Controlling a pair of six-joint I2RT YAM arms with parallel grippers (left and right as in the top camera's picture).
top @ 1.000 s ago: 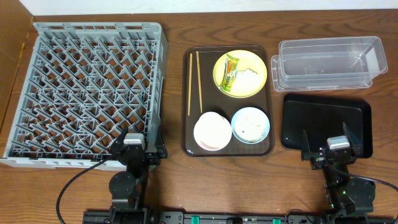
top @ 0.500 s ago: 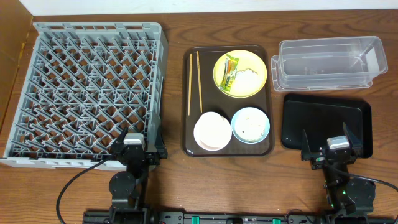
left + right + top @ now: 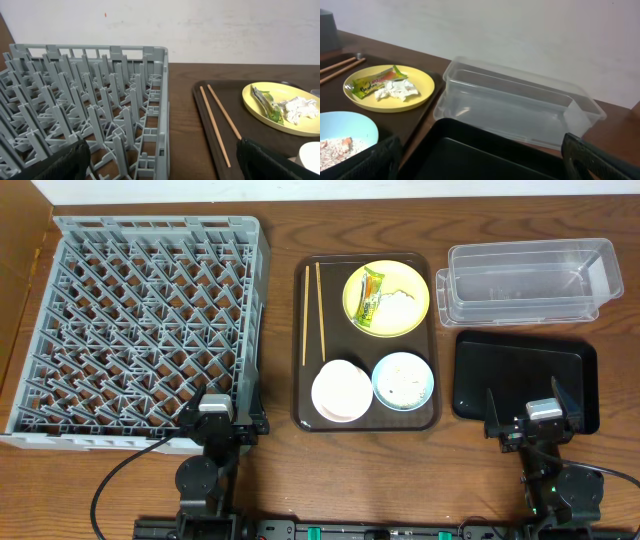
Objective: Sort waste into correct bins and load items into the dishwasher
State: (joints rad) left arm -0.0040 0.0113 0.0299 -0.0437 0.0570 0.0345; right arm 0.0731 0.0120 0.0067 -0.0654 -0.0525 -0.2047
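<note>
The yellow plate (image 3: 386, 298) on the brown serving tray holds the green-yellow wrapper (image 3: 371, 296) and the white tissue (image 3: 399, 299). The light blue bowl (image 3: 403, 381) holds rice-like scraps (image 3: 402, 380). A white bowl (image 3: 341, 391) and two chopsticks (image 3: 313, 313) lie beside them. The grey dish rack (image 3: 140, 330) is at the left, the clear tub (image 3: 524, 281) and black tray (image 3: 524, 375) at the right. My left gripper (image 3: 218, 412) is open at the rack's near right corner. My right gripper (image 3: 528, 414) is open over the black tray's near edge. Both are empty.
The dark brown serving tray (image 3: 366, 416) sits in the middle of the wooden table. A white wall runs along the far side. In the right wrist view the plate (image 3: 390, 89) and tub (image 3: 520, 107) lie ahead of the black tray (image 3: 485, 155).
</note>
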